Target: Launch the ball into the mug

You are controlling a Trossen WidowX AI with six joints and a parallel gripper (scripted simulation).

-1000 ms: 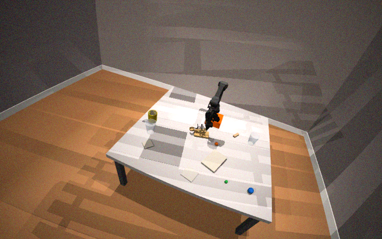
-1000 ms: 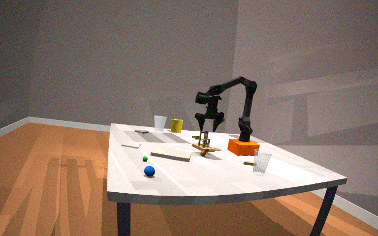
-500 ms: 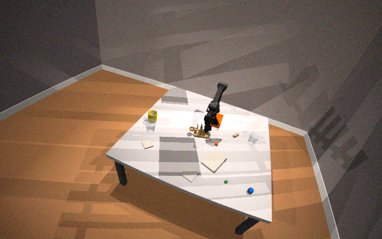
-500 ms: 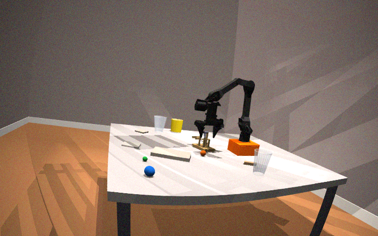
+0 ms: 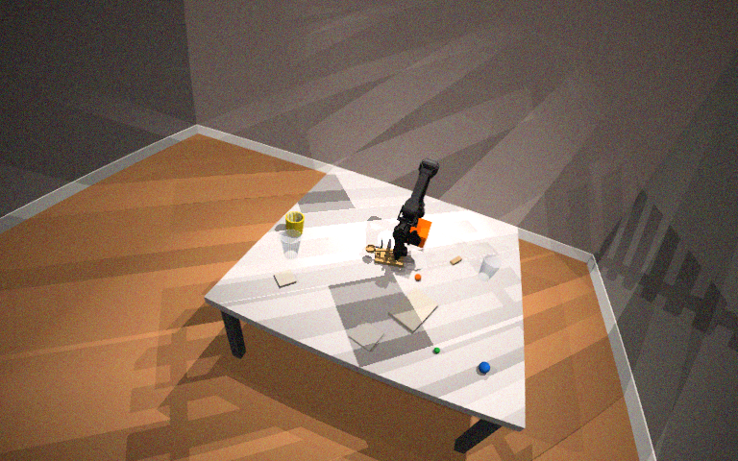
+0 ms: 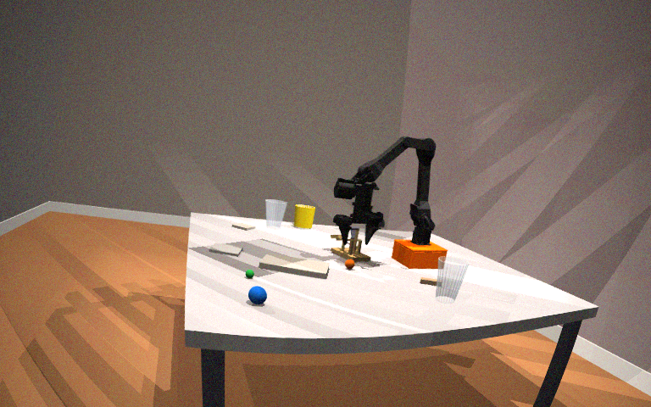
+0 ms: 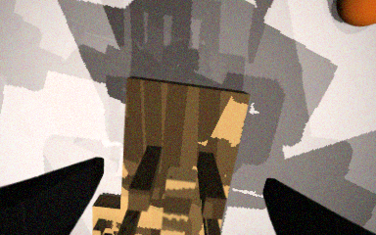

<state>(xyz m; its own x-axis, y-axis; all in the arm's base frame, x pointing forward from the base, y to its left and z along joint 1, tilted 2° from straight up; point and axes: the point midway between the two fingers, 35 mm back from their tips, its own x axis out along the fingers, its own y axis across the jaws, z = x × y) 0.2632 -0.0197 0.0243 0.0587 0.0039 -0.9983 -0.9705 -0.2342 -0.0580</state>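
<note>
The wooden catapult (image 5: 389, 256) (image 6: 350, 248) (image 7: 181, 147) stands near the middle of the white table (image 5: 479, 400) (image 6: 345, 316). My gripper (image 5: 400, 251) (image 6: 358, 234) (image 7: 185, 175) is open and empty. It points straight down, with its fingers astride the catapult's frame, one on each side and apart from it. An orange ball (image 5: 417, 277) (image 6: 349, 263) (image 7: 359, 11) lies on the table close beside the catapult. The yellow mug (image 5: 294, 222) (image 6: 304, 215) stands upright near the far table edge.
A clear cup (image 5: 290, 243) (image 6: 275, 212) stands next to the mug, and another (image 5: 489, 266) (image 6: 450, 278) stands on the arm's far side. A blue ball (image 5: 483, 367) (image 6: 257, 294) and a green ball (image 5: 436, 351) (image 6: 249, 273) lie near the front. Flat boards (image 5: 414, 309) (image 6: 295, 266) lie about. The arm stands on an orange base (image 5: 423, 230) (image 6: 418, 253).
</note>
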